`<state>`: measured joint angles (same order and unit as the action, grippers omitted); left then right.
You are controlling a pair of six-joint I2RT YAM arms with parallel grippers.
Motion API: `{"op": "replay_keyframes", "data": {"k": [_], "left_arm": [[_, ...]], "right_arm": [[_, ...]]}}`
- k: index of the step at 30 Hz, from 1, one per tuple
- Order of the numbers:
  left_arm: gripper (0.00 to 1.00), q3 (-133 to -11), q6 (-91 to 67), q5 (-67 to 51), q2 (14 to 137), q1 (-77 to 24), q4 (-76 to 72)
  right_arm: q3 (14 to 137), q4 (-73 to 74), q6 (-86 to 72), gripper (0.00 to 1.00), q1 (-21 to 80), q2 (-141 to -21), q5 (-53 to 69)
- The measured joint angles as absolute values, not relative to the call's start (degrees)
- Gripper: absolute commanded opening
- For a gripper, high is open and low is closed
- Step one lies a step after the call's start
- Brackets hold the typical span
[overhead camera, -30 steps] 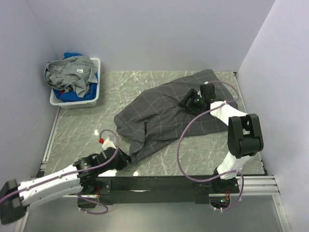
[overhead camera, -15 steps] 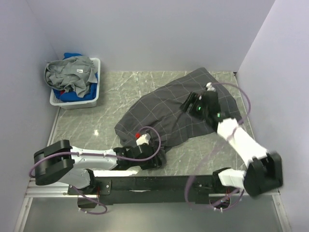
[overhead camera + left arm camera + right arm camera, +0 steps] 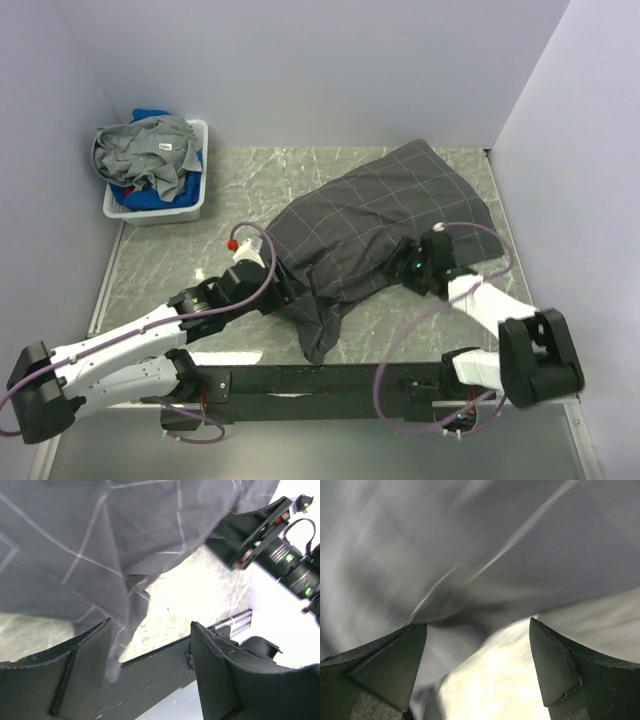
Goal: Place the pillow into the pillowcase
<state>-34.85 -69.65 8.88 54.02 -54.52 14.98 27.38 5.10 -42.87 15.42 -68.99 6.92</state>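
Pillowcase just ahead of right fingers

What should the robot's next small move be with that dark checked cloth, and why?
Probably close the left gripper on the near hem of the dark charcoal grid-lined fabric pillowcase: that hem droops just ahead of its open jaws, and the right gripper is open too.
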Motion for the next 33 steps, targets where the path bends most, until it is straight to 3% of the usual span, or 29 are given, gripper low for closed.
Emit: {"op": "replay_keyframes", "data": {"k": [5,9,12,16,20,25,30,33], "left_arm": [[0.66,-34.00,-69.60,9.30,52.07,-51.11,19.22],[0.74,-32.29,-68.29,8.51,52.71,-42.96,21.39],[0.86,-31.77,-67.13,7.88,52.66,-35.64,22.17],[0.87,-30.28,-66.06,6.24,52.29,-26.44,20.97],[0.76,-29.67,-65.19,4.71,55.53,-21.71,17.74],[0.62,-29.76,-64.12,3.25,64.77,-18.59,10.83],[0.47,-32.01,-63.90,3.05,72.93,-17.30,6.07],[0.27,-33.15,-63.94,2.96,76.62,-16.82,2.46]], "right_arm": [[38.02,7.70,-40.12,0.87,4.54,-81.32,8.49],[50.74,11.75,-37.23,0.87,2.68,-88.51,6.72],[57.89,12.21,-35.68,0.87,2.35,-89.97,5.28],[61.32,12.53,-34.61,0.86,2.81,-88.51,4.38],[55.61,13.89,-34.28,0.80,10.09,-80.03,1.85],[44.86,13.47,-34.87,0.75,33.15,-65.32,1.78],[38.54,13.15,-37.78,0.73,47.55,-62.39,-1.52],[36.73,12.60,-39.55,0.73,54.94,-65.19,-3.62]]}}
